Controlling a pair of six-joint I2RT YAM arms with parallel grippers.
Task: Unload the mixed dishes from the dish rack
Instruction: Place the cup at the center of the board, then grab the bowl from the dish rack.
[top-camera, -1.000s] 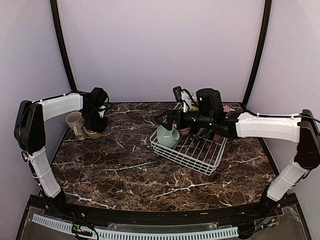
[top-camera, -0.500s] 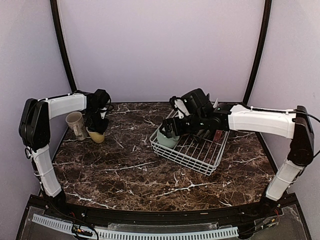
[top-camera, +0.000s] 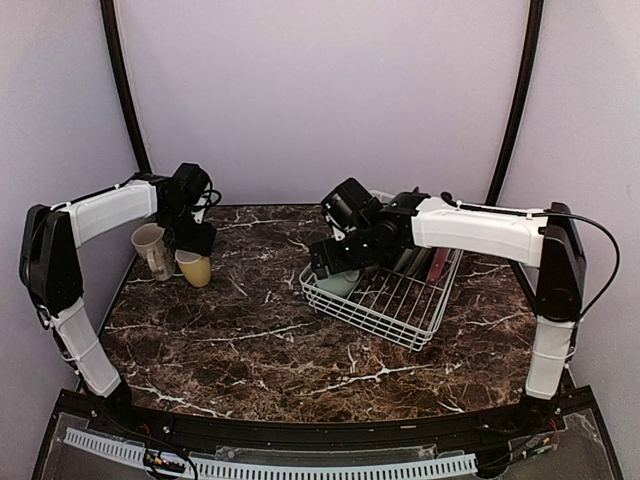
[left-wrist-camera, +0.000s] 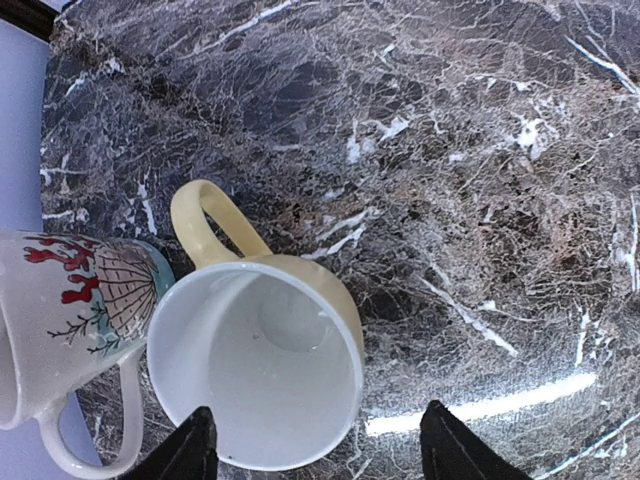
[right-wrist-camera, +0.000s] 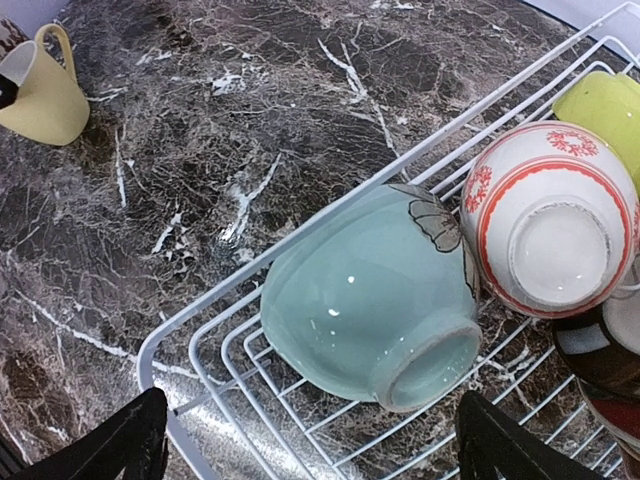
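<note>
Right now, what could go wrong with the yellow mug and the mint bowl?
The open left gripper straddles the yellow mug, which stands against the coral-print mug; a finger clipping its rim could knock them together. The mint bowl lies tilted against the red-striped bowl; it may slip from the right gripper, or lifting it may shift its neighbour.

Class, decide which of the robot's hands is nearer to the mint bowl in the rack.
Right. The right hand hovers open just above the mint bowl; the left hand is far off on the other side, over the yellow mug.
</note>
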